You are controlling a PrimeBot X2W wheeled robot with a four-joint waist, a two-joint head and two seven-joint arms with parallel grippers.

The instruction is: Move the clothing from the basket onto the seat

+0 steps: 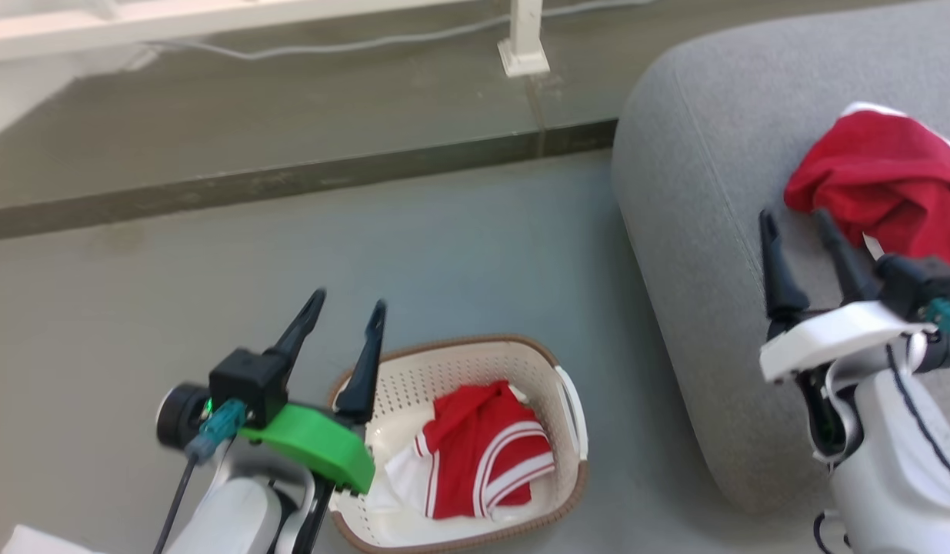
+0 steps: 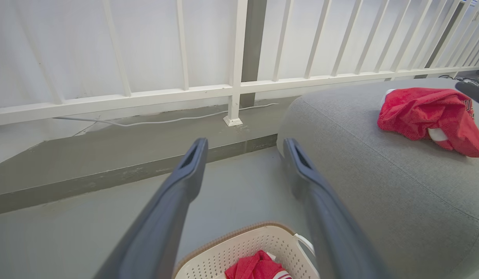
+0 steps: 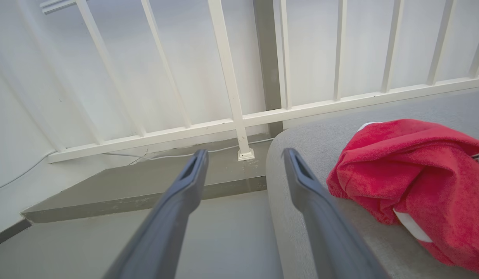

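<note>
Left claw (image 1: 350,298), spread wide and empty, hangs over the basket (image 1: 444,348) rim; a red-and-white garment (image 1: 482,454) lies inside, just right of it. Right claw (image 1: 792,213), equally wide and empty, hovers over the seat (image 1: 698,192); a second garment (image 1: 882,177) lies just right of its fingers. Kerb (image 1: 290,181) and railing post (image 1: 525,38) stand beyond both.

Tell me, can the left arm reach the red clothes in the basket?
Probably yes. Its open fingers hover over the basket's left rim, and the red clothes lie uncovered inside, with nothing between them.

garment (image 1: 482,454) in basket (image 1: 444,377) | another garment (image 1: 882,177) on seat (image 1: 698,192) | basket left of seat
</note>
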